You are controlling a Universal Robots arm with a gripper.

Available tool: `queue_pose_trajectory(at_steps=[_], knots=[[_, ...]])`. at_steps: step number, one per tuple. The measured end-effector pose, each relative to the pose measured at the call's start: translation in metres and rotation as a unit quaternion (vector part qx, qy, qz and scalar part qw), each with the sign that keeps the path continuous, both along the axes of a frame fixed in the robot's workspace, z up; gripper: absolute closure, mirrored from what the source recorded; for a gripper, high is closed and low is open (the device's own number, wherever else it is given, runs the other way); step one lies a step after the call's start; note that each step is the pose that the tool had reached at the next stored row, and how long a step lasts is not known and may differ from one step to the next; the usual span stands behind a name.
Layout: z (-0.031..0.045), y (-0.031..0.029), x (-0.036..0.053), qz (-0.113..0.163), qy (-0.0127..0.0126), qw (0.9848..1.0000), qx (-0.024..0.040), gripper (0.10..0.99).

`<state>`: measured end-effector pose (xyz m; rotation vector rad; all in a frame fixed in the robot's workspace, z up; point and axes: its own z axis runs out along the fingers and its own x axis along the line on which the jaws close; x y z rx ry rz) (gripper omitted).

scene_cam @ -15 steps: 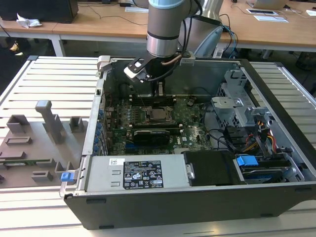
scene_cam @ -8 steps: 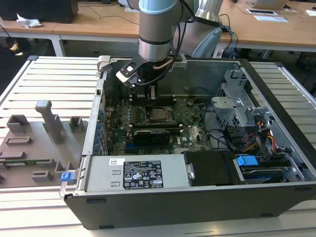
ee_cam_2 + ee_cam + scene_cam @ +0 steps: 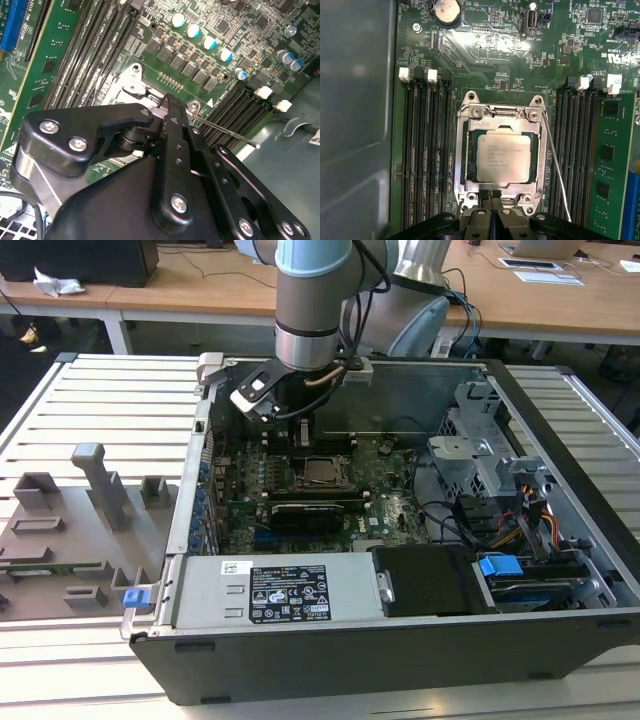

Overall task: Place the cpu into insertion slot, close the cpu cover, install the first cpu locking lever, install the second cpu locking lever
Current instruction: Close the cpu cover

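The cpu [image 3: 503, 158] is seated in the insertion slot [image 3: 471, 150] beneath the closed cpu cover [image 3: 461, 162]; the gripper [image 3: 491, 195] is seen clenched at the cover's edge.

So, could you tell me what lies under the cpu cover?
The cpu shows through the cut-out of the cpu cover, seated in the insertion slot; the pin field is hidden beneath it.

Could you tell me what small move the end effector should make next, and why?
Probably shift the end effector from the cover edge over to the loose lever and press it in: the cpu lies seated under the cover, while that lever angles away from it, unlatched.
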<state>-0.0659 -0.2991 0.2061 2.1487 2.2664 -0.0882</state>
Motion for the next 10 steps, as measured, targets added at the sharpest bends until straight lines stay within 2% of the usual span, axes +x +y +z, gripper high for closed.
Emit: queue_pose_trajectory(at_steps=[1,6,7,8,9,10], knots=[[-0.0001,0.0,0.0063,0.0,0.0,1.0,0.0,0.98],[0.0009,0.0,0.0189,0.0,0.0001,1.0,0.0,0.98],[0.0017,-0.0009,0.0299,0.0,0.004,1.0,0.0002,0.98],[0.0017,-0.011,0.0381,0.0,0.0089,1.0,0.0023,0.98],[0.0017,-0.0159,0.0395,0.0,0.0095,0.9999,0.0037,0.98],[0.0017,-0.0179,0.0403,0.0,0.0097,0.9999,0.0045,0.98]])
